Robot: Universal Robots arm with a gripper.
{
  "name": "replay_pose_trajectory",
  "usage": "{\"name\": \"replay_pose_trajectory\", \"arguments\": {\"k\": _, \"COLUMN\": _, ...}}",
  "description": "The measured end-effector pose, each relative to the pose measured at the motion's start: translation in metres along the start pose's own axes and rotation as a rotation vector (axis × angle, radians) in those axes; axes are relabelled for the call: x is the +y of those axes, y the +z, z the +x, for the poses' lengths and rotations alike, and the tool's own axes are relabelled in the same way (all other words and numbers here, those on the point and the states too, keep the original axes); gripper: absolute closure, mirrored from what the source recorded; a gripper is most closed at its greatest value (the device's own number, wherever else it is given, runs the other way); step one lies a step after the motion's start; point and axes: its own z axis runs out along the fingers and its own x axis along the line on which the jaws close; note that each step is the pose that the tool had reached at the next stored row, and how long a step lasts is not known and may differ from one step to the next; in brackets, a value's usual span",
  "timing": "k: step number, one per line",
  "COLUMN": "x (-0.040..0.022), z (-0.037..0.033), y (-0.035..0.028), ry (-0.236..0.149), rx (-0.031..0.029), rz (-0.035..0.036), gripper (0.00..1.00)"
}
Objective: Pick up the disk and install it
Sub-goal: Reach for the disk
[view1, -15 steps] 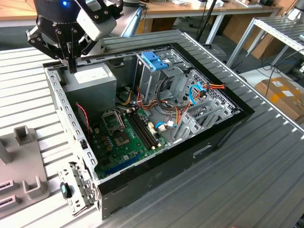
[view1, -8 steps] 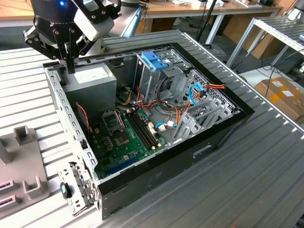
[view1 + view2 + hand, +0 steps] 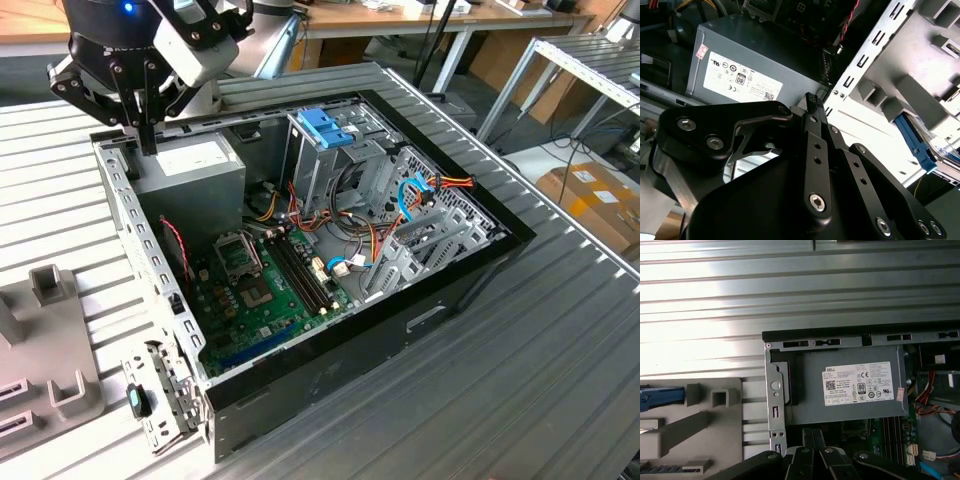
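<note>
Tool (image 3: 148, 140): fingers pressed together, empty; placed upper left in the exterior view, over power supply (image 3: 195, 172) of opened case (image 3: 380, 330).

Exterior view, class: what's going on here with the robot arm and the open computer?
The robot arm's gripper hangs just above the open computer case, at the corner that has the grey power supply box. Its fingers are shut and hold nothing. A grey holder sits beside the case.
</note>
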Motion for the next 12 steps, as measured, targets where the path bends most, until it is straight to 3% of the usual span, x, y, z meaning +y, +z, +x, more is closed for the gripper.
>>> {"name": "replay_pose_trajectory", "arguments": {"k": 12, "x": -0.0002, "z": 0.0025, "y": -0.0001, "ry": 0.0, "rx": 0.0, "rz": 0.0001, "gripper": 0.89}}
